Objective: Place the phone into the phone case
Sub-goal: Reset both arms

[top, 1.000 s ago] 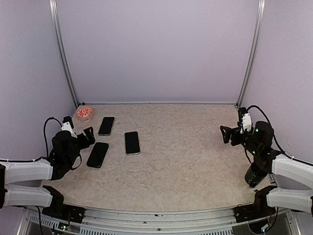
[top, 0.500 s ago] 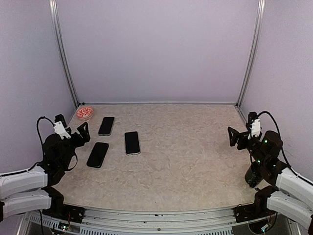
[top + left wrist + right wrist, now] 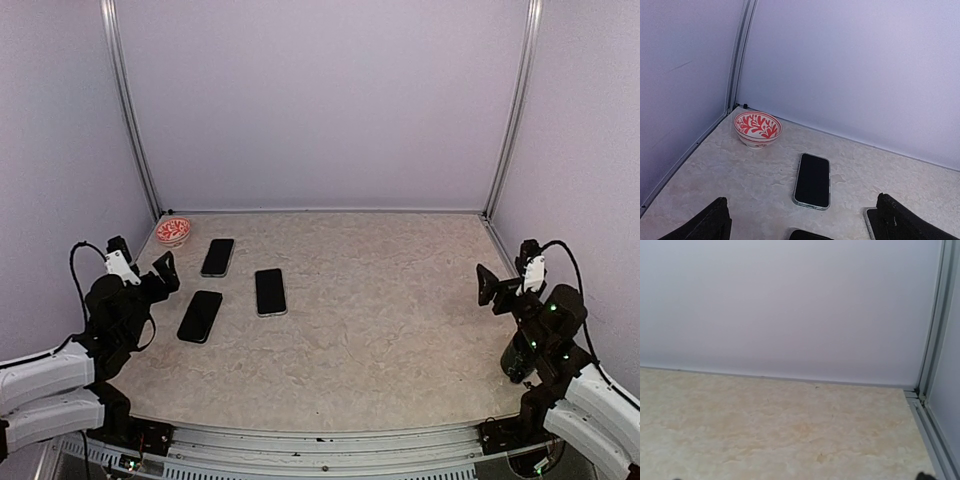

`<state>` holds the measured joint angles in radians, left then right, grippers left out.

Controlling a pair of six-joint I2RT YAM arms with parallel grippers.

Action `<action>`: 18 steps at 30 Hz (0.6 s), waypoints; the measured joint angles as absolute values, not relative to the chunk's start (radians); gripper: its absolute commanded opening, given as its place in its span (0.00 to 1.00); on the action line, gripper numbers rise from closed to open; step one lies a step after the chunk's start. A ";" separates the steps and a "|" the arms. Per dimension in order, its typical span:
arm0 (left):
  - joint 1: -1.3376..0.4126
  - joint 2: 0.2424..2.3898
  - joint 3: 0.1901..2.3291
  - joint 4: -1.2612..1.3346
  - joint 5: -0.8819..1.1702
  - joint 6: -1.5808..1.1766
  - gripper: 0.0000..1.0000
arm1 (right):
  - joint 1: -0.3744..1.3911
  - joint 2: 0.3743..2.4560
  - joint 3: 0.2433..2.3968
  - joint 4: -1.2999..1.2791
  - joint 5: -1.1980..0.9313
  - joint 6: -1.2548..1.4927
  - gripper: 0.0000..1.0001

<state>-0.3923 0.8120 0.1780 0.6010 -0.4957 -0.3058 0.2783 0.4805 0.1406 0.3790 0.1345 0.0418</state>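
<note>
Stock on your table (image 3: 350, 330): three dark slabs grouped at the left, lying flat and apart from one another. One sits far back beside the red-patterned bowl (image 3: 173, 231), call it the rear slab (image 3: 217, 257); the near-left slab (image 3: 200, 316) lies closest to your left gripper (image 3: 160, 274); the centre slab (image 3: 270, 292) shows a pale rim. You cannot tell from these views which is phone and which is case, nor whether a phone already sits in a case. Change over the last second: both arms have pulled back toward their bases and outward, the left gripper leaving the edge of the near-left slab, the right gripper (image 3: 487, 285) drifting to the far right edge. None of the slabs has shifted in that time. Left fingers stand spread wide with nothing between them, as the left wrist view confirms. Right fingers: only tips show at the frame bottom in the right wrist view; they look parted, carrying nothing. Judgement: this retreat fits either arms settling before an approach, or arms parking once the fitting is over.
</note>
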 measured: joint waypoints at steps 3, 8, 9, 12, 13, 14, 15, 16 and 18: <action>-0.394 0.784 0.170 0.595 -0.506 -0.306 0.95 | 0.278 0.448 0.128 0.371 0.136 0.037 1.00; -0.413 0.705 0.136 0.584 -0.551 -0.308 0.98 | 0.278 0.374 0.089 0.347 0.167 0.027 1.00; -0.419 0.686 0.131 0.578 -0.569 -0.310 0.99 | 0.278 0.364 0.083 0.344 0.178 0.027 1.00; -0.428 0.637 0.121 0.559 -0.628 -0.314 0.99 | 0.278 0.319 0.070 0.332 0.207 0.028 1.00; -0.429 0.624 0.119 0.553 -0.651 -0.317 0.99 | 0.278 0.305 0.068 0.330 0.215 0.028 1.00; -0.429 0.614 0.117 0.545 -0.678 -0.321 0.99 | 0.278 0.295 0.067 0.327 0.220 0.028 1.00; -0.430 0.607 0.116 0.536 -0.704 -0.331 0.99 | 0.278 0.283 0.066 0.322 0.228 0.030 1.00; -0.430 0.603 0.116 0.529 -0.735 -0.340 0.99 | 0.278 0.277 0.066 0.319 0.234 0.031 1.00; -0.430 0.603 0.116 0.514 -0.790 -0.358 0.99 | 0.278 0.267 0.066 0.307 0.249 0.038 1.00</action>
<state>-0.4297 0.6033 0.1162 0.5144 -0.7898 -0.3576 0.2783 0.2668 0.0658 0.3073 0.2493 0.0383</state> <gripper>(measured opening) 0.988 0.996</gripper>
